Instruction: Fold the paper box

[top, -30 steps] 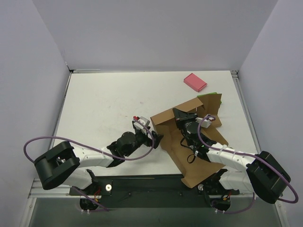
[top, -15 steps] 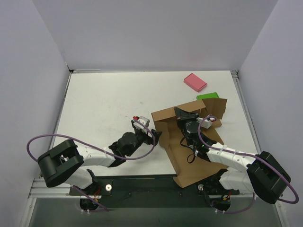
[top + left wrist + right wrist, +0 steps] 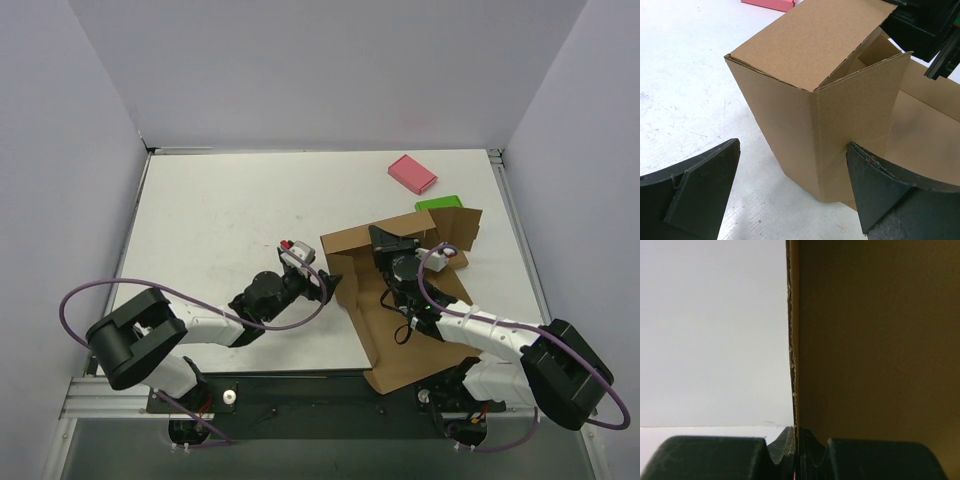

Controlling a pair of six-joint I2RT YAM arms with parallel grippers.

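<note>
The paper box [image 3: 400, 310] is a large brown corrugated sheet lying right of centre, with its far flaps raised. My left gripper [image 3: 327, 284] is open at the box's left corner. In the left wrist view the folded corner of the box [image 3: 805, 100] stands between the wide-open fingers of this gripper [image 3: 792, 145], and the right finger [image 3: 885, 195] touches a side panel. My right gripper [image 3: 390, 244] is shut on a raised panel of the box. In the right wrist view the panel [image 3: 875, 340] stands on edge in that gripper [image 3: 796, 434].
A pink block [image 3: 412, 173] lies at the back right, and shows at the top of the left wrist view [image 3: 770, 2]. A green block [image 3: 437, 203] lies just behind the box's far flap. White walls close in the table on three sides.
The box has swung a little: its near end moved left and its far flap shifted, uncovering the green block. The left arm's elbow moved slightly right. Both grippers keep their hold and opening.
</note>
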